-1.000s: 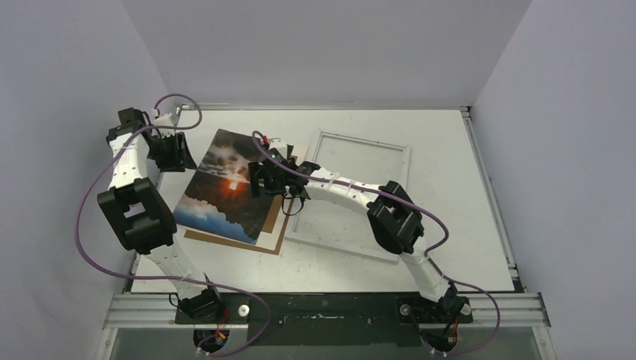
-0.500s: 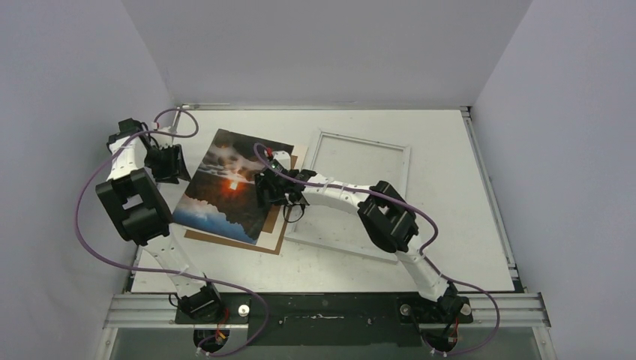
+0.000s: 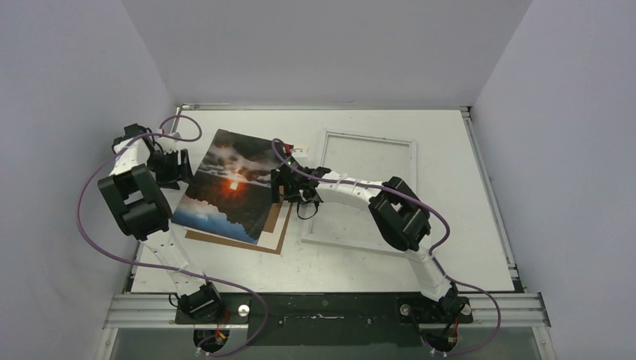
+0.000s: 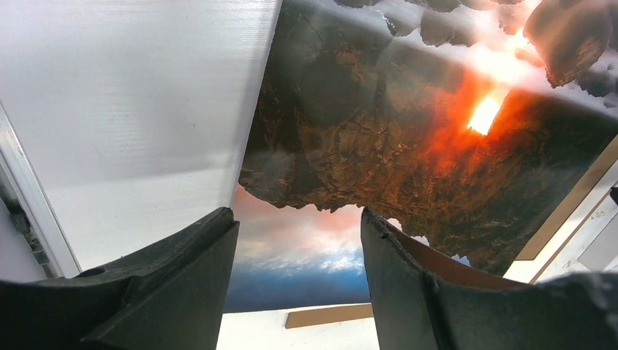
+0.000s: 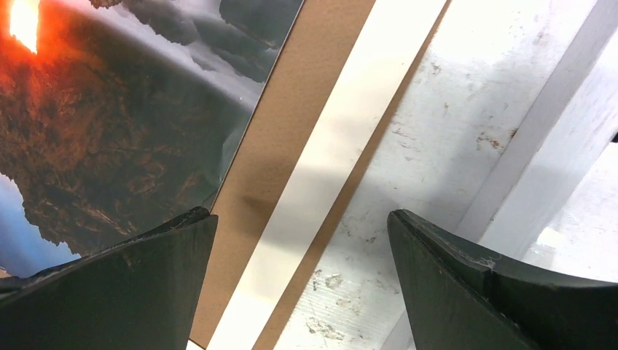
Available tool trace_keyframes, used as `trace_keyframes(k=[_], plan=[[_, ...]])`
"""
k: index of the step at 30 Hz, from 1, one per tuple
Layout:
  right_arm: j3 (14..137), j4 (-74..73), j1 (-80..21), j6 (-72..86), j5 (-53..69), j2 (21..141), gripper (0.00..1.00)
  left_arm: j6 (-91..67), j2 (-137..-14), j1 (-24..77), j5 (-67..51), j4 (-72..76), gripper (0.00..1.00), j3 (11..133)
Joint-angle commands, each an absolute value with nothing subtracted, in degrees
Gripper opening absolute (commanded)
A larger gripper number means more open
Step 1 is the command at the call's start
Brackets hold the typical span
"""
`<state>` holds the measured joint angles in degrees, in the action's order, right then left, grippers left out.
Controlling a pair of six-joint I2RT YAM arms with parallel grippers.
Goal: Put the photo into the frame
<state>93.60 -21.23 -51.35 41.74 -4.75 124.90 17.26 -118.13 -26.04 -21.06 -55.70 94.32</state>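
Fingers stand apart on both arms: the left fingers (image 4: 182, 284) at the left edge of the photo (image 3: 232, 187), the right fingers (image 5: 466, 277) over the right edge of the board (image 3: 276, 236), beside the frame (image 3: 370, 137). On the white bench (image 3: 450, 247), the white-bordered frame lies flat, right of centre. Just left of it, the sunset photo rests on the brown board, outside the frame.

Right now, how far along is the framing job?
Nothing is finished: the photo lies on the brown backing board, beside the frame, not in it. In hand: neither gripper holds anything; the left gripper hangs open over the photo's edge, the right gripper open between board and frame. Left: pick up the photo and seat it in the frame.
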Motion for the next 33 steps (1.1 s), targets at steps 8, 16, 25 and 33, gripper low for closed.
trace_keyframes(k=[8, 16, 25, 33], plan=[[98.1, -20.0, -51.0, 44.6, -0.5, 122.1, 0.92, 18.9, -119.1, -26.0, -22.0, -53.9, 0.59, 92.7], [99.8, -15.8, -50.5, 48.4, 5.1, 125.7, 0.91, 19.1, -118.5, -25.5, -23.0, -53.6, 0.49, 90.3], [96.7, -11.8, -48.9, 51.5, 8.9, 127.6, 0.91, 19.2, -115.7, -25.3, -23.9, -52.7, 0.42, 86.6], [95.7, -9.4, -48.8, 52.7, 11.7, 129.3, 0.91, 18.4, -115.1, -24.5, -26.1, -53.1, 0.4, 84.9]])
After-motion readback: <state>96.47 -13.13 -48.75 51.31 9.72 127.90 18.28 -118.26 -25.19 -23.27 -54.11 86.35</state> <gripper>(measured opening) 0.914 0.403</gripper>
